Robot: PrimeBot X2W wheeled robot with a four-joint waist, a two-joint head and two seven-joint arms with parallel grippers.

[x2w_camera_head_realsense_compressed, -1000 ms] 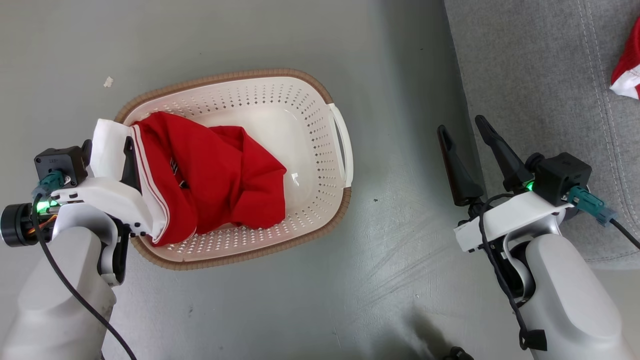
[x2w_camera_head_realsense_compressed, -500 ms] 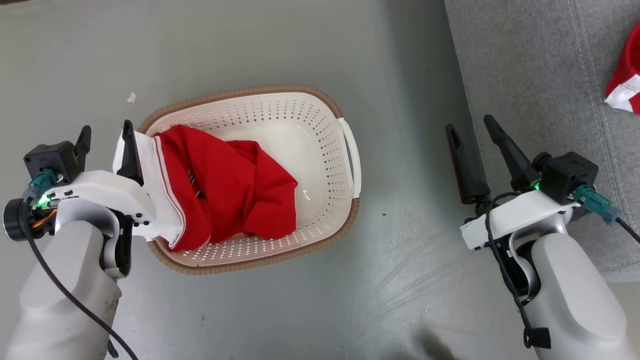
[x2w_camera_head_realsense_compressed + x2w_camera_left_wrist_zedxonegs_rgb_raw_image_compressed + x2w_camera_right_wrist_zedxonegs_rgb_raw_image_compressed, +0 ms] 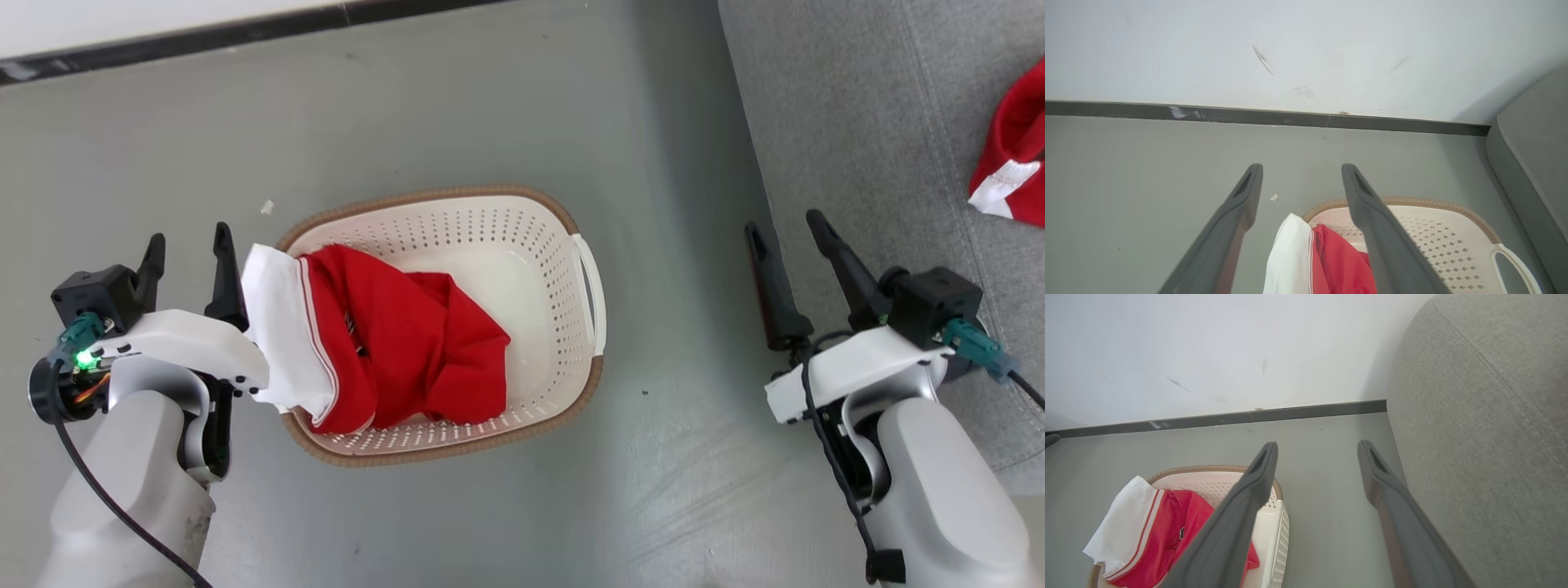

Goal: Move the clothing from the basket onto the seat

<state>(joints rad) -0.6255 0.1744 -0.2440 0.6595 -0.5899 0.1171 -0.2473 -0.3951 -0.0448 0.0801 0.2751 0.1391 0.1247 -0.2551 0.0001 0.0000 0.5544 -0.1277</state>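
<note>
The cream basket [image 3: 522,237] with a brown rim stands on the grey floor. Red clothing [image 3: 408,343] with a white striped band [image 3: 282,327] lies bunched in its left half, the band draped over the rim. Another red and white garment [image 3: 1008,163] rests on the grey seat [image 3: 857,122] at the right. My left gripper [image 3: 188,249] is open and empty just left of the basket, above the floor; its fingers [image 3: 1237,212] are left of the white band [image 3: 1290,253]. My right gripper [image 3: 788,229] is open and empty beside the seat's edge [image 3: 1474,437].
A white wall [image 3: 1306,49] with a dark baseboard [image 3: 204,33] runs behind the basket. A small pale scrap [image 3: 267,207] lies on the floor near the basket's left end. Bare floor [image 3: 669,343] separates basket and seat.
The head camera has tilted up, so the whole scene has shifted down and the baseboard has come into sight. My left gripper has risen off the white band. The right gripper has risen a little.
</note>
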